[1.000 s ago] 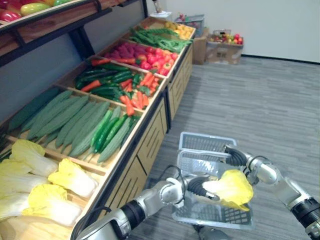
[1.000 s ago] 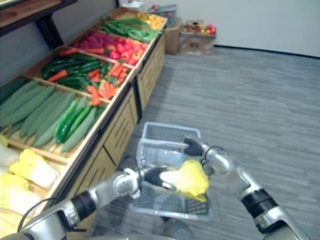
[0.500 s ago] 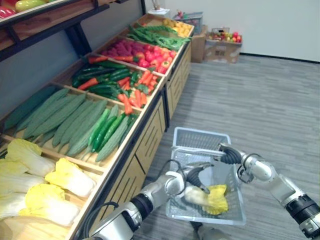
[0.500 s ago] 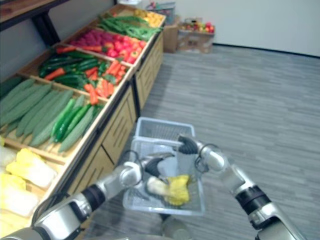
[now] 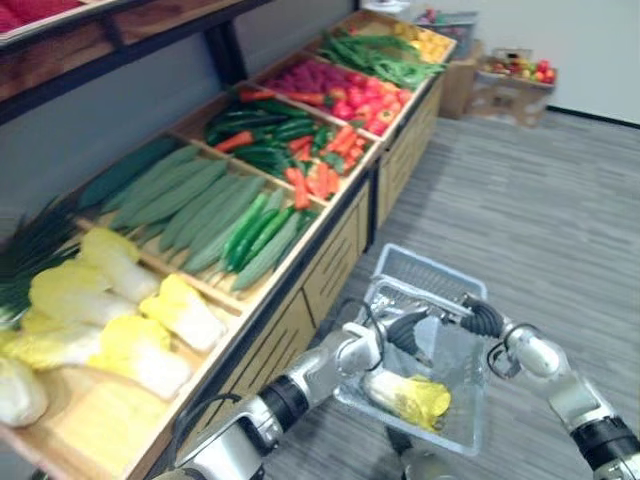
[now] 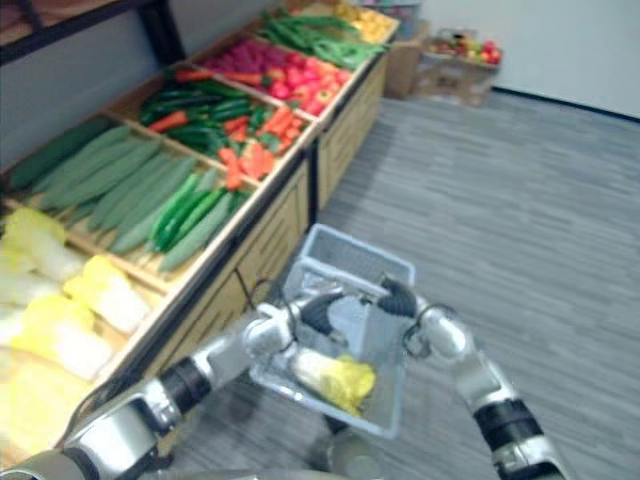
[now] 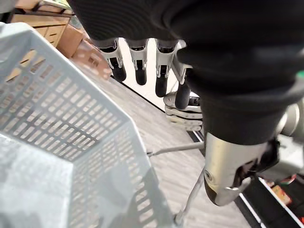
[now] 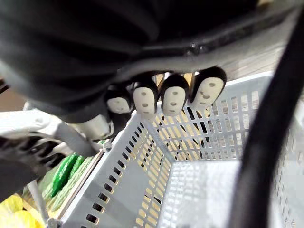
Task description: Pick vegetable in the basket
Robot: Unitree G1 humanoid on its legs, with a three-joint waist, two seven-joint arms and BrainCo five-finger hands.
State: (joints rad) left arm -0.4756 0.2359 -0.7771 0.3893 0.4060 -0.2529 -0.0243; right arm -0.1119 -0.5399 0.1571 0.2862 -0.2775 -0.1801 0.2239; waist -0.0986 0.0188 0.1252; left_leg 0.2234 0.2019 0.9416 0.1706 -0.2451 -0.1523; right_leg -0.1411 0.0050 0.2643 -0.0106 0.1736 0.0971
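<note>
A pale grey plastic basket (image 5: 421, 270) hangs in front of me beside the produce stand. A yellow-leafed napa cabbage (image 5: 412, 397) lies on its floor, touched by neither hand. My left hand (image 5: 400, 330) hovers over the basket's near-left rim, a little above the cabbage, with its fingers (image 7: 138, 67) straight and empty. My right hand (image 5: 482, 318) is at the basket's right side. Its fingers (image 8: 174, 98) are curled round the basket's handle, and the basket's slotted wall (image 8: 137, 180) shows just below them.
The wooden stand runs along my left. It has bins of napa cabbages (image 5: 130, 320), long green gourds and cucumbers (image 5: 205, 205), carrots and peppers (image 5: 300, 165), and greens farther back. Cardboard boxes of produce (image 5: 515, 80) stand by the far wall. Grey floor (image 5: 540, 210) lies to the right.
My left hand has let go of the cabbage, opened and risen; the cabbage now lies in the basket. The camera has swung, showing more of the stand's near bins.
</note>
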